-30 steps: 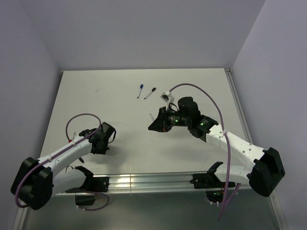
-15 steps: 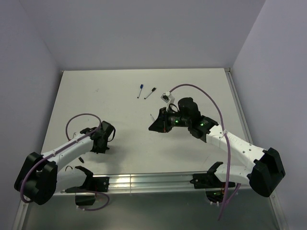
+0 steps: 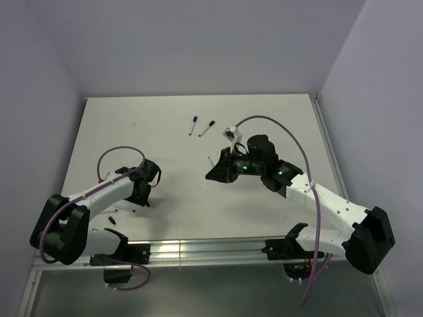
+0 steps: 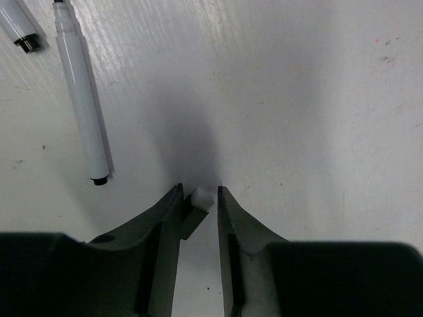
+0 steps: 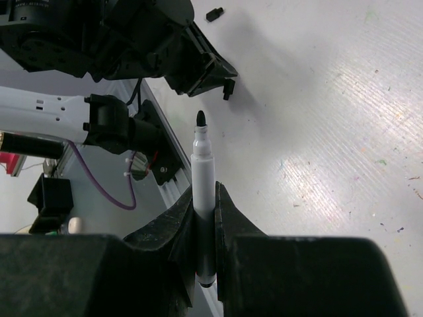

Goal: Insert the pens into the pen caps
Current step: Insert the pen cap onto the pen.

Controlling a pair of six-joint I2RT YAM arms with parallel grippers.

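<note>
**Fig. – One pincer loaded over the table (image 3: 165, 119): pen at R, L closing around a pen cap.**
Right pincer (image 5: 205, 197): closed tight on a white-barrelled pen (image 5: 203, 165), gripped approx. mid-barrel, black tip out front and pointing toward the left arm. Left pincer (image 4: 199, 191): nearly closed, narrow gap, w/ a small dark pen cap (image 4: 195, 208) (pale end foremost) between the fingers, not yet gripped, low over the table. L wrist view: second white pen (image 4: 82, 105) lies flat just ahead of the fingers; end of a third pen (image 4: 18, 26) is cut by the frame edge. Top view: blue-ended pen (image 3: 193, 125) and black-ended pen (image 3: 208, 127) lie side by side at far centre, well apart from both arms. R wrist view: loose black cap (image 5: 213, 13) on the table beyond the left arm.
</note>
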